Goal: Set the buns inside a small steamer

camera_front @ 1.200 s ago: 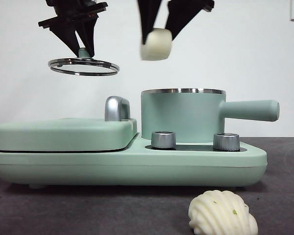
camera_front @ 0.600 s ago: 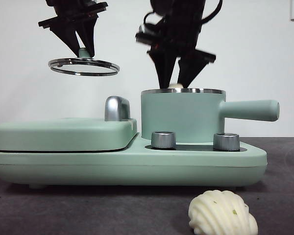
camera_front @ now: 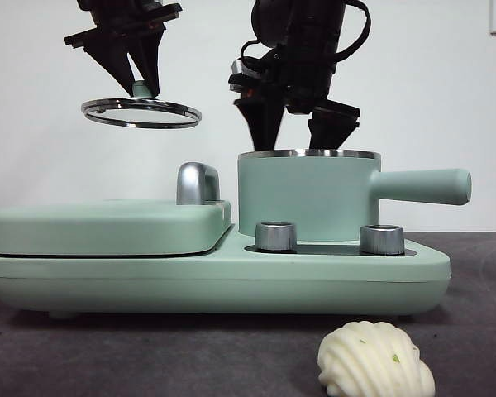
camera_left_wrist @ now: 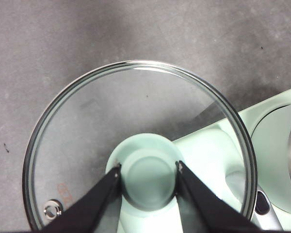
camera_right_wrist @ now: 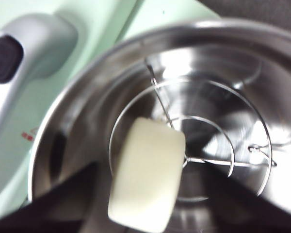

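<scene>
Right tool (camera_front: 295, 136) sat at steamer (camera_front: 307, 196) mouth, jaws spread, smooth bun (camera_right_wrist: 148, 178) between, over wire rack. Left tool (camera_left_wrist: 149, 177) gripped lid (camera_left_wrist: 136, 141) knob, aloft. Ridged bun (camera_front: 374, 361) lay on desk, below-front, nearer right tool.

The dark grey surface (camera_front: 479, 331) is occupied by the mint-green cooker base (camera_front: 215, 281); the ridged bun (camera_front: 374, 361) is seen by the front edge.
</scene>
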Tool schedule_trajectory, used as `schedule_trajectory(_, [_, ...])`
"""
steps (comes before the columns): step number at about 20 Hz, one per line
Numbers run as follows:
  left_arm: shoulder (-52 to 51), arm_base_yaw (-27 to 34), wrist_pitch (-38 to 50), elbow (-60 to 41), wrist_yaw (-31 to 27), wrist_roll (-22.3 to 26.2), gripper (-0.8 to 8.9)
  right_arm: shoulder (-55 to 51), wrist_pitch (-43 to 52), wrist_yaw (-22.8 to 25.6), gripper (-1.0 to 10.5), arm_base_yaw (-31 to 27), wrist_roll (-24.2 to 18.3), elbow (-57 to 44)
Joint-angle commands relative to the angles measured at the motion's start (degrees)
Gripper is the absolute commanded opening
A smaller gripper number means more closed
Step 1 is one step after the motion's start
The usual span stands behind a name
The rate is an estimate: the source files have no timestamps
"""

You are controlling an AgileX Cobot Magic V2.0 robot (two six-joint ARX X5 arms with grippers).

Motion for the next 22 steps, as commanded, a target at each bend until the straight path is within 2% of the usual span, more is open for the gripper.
schedule_trajectory(1, [-0.52, -0.22, 0.28, 2.54, 0.33, -0.48, 0.59, 0.98, -0.28, -0.37, 4.4, -0.02, -0.66, 2.23])
schedule_trajectory(5, [-0.52, -0.22, 0.28, 2.54, 0.33, -0.50, 0.59, -2.80, -7.10, -0.09, 4.4, -0.04, -0.63, 6.62])
schedule_trajectory(10, [-0.52, -0.22, 0.26, 2.54, 0.33, -0.72, 0.59, -13.86, -7.28, -0.17, 4.4, 0.48, 0.28, 3.87])
schedule_trajectory(13, [-0.52, -0.33, 0.26, 2.51, 0.35, -0.94, 0.59, -24.09, -7.26, -0.44, 4.7, 0.48, 1.20, -4.92])
schedule_trajectory(15, [-0.52, -0.46, 0.26, 2.51, 0.35, -1.40, 0.59, -31.58, -7.26, -1.84, 5.0, 0.48, 1.25, -13.03])
schedule_trajectory(19, [-0.52, -1.20, 0.42, 2.51, 0.35, -1.40, 0.59, -44.74, -7.21, -3.34, 5.1, 2.10, 1.25, -30.21])
schedule_trajectory(22, [-0.52, -1.75, 0.87, 2.51, 0.35, -1.40, 0.59, -51.04, -6.12, -3.34, 5.1, 5.09, 4.20, -42.16])
